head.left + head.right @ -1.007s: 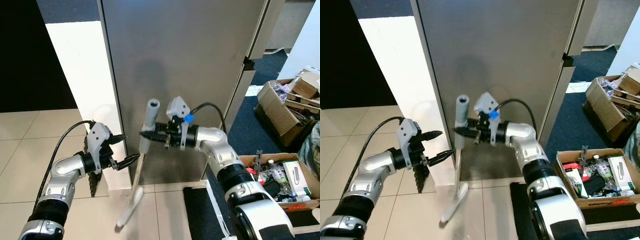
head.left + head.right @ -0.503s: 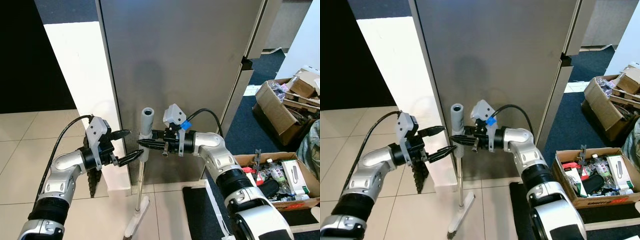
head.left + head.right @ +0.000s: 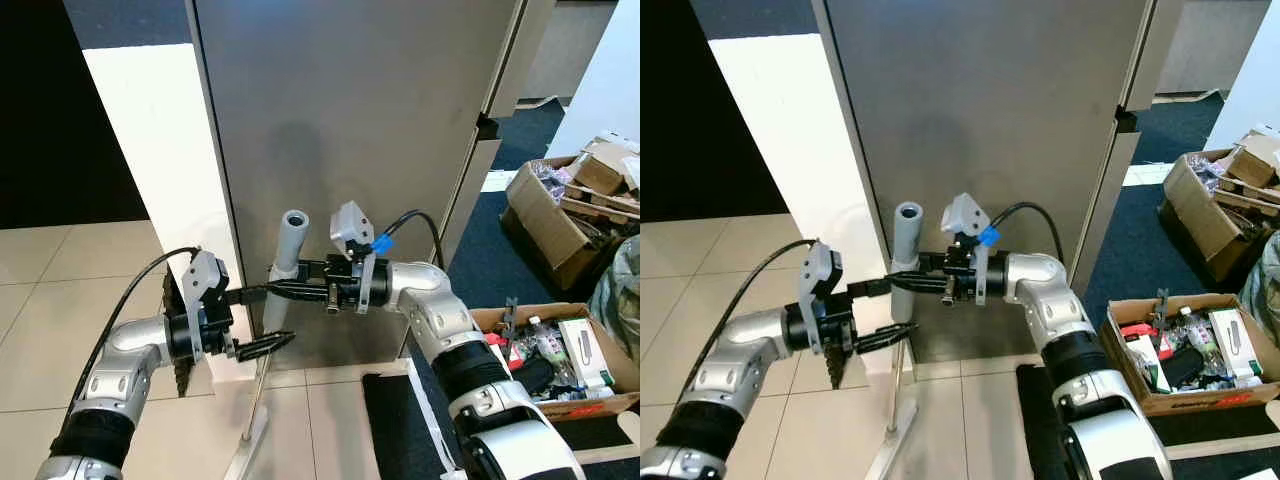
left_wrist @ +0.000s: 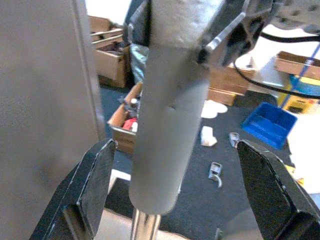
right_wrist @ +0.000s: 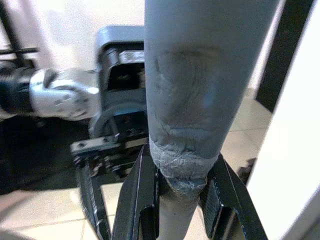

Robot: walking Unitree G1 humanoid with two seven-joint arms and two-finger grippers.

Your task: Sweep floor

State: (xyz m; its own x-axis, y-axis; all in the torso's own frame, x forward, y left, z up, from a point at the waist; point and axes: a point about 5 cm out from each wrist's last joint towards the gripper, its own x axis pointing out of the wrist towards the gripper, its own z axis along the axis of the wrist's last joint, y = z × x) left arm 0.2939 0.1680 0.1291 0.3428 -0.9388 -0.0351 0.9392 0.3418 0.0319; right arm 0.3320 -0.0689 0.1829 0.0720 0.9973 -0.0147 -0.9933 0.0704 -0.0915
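Where apart before, left gripper astride broom handle.

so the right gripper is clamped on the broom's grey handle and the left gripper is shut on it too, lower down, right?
Not quite. The right gripper is indeed clamped on the broom's grey handle, but the left gripper is open: the left wrist view shows its fingers spread wide on either side of the handle, lower down, not closed on it.
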